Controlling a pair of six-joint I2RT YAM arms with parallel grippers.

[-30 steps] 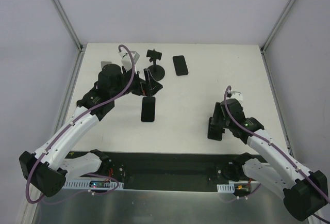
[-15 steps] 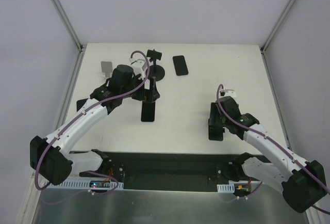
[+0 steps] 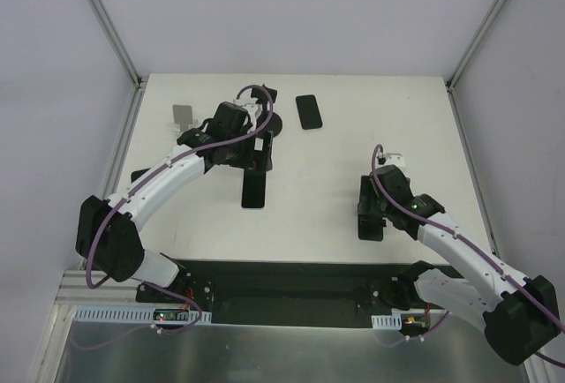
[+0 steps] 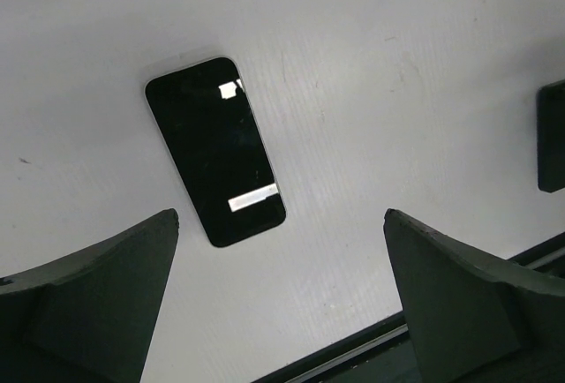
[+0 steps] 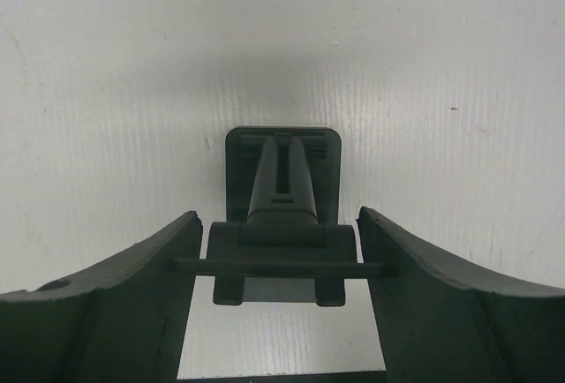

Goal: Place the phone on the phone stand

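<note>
Two phones lie flat and screen-up on the white bench (image 3: 397, 136). The nearer phone (image 3: 253, 188) sits left of the bench's middle, its long side running roughly from near edge to far edge. The far phone (image 3: 308, 111) rests close to the far edge, well apart from the first.

The phone stand (image 3: 275, 123) is near the far edge, just left of the far phone. It is black with a round disc base. The left arm reaches over it and hides most of it from the overhead camera, so only the right part of the disc and a bit of the top clamp show. No phone is on it.

The left gripper (image 3: 256, 162) hangs above the bench between the phone stand and the nearer phone. In the left wrist view its fingers (image 4: 97, 304) are spread wide with nothing between them, and the nearer phone (image 4: 214, 151) lies on the bench below and beyond them, untouched.

The right gripper (image 3: 369, 215) is low on the right half of the bench, toward the near edge. In its wrist view its fingers (image 5: 115, 312) flank a black folding stand (image 5: 281, 198), whose front lip reaches toward both. Whether they press on it cannot be told.

A small silver stand (image 3: 182, 116) sits near the far-left corner.
</note>
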